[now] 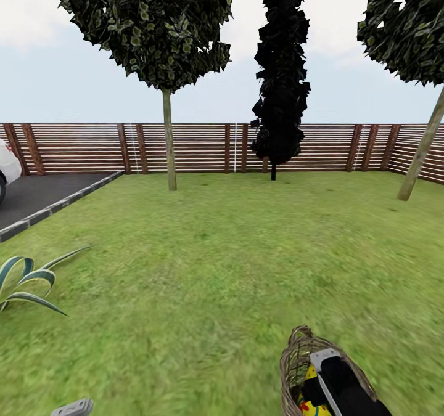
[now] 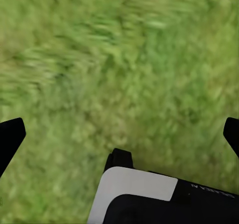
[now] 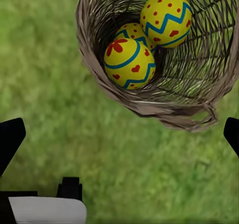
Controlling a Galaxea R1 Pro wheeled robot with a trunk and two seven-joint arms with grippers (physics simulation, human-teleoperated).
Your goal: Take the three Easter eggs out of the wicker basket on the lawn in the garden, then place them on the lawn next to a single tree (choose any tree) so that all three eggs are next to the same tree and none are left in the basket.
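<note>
Wicker basket [image 1: 297, 357] stood on the lawn [image 1: 234, 262] close in front of the robot, on its right side, partly covered in the head view by the right arm. Right wrist view looked down into it: all three Easter eggs [image 3: 129, 62] sat inside, bunched together and touching. One lay nearest the rim, a second higher against the far wall [image 3: 166, 18], and the third was half hidden between them.

Right gripper [image 3: 119, 134] hovered above and just outside the basket rim, fingers [image 3: 10, 137] spread wide and holding nothing. The eggs lay ahead of the fingers along their line of reach. The nearest egg's long axis seemed roughly crosswise to that line, though that was hard to judge.

Left gripper [image 2: 119, 134] hung over bare grass, fingers equally wide and empty, well apart from the basket. The right arm was plainly the nearer one.

Judgement: nothing removed yet. The next move needs the right fingers to pass over the rim and drop around the nearest egg; clipping the wicker wall is the risk.

A pale-trunked tree [image 1: 422, 151] stood at the lawn's far right, before the fence [image 1: 185, 148].
</note>
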